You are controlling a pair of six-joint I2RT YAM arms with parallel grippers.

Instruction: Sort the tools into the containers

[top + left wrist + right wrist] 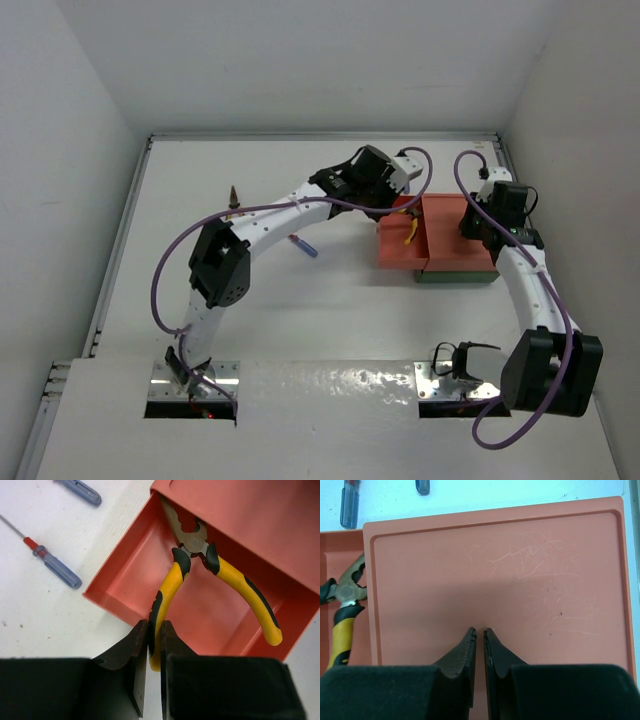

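White table (330,310), top view: orange tray (392,250) right of centre, pliers (410,232) inside.

Left wrist view: left gripper (154,630) clamped on one yellow handle. Release is best made only once the pliers are laid flat within the walls. The nose is seen ahead of the fingers, at the tray's wall.

Right wrist view: right gripper (480,630) nearly closed, nothing seen held.

Pliers (194,540) in tray (125,565), 2 screwdrivers (56,569) outside

Left gripper (155,630) clamps pliers (195,547) handle (over orange tray (130,570)).
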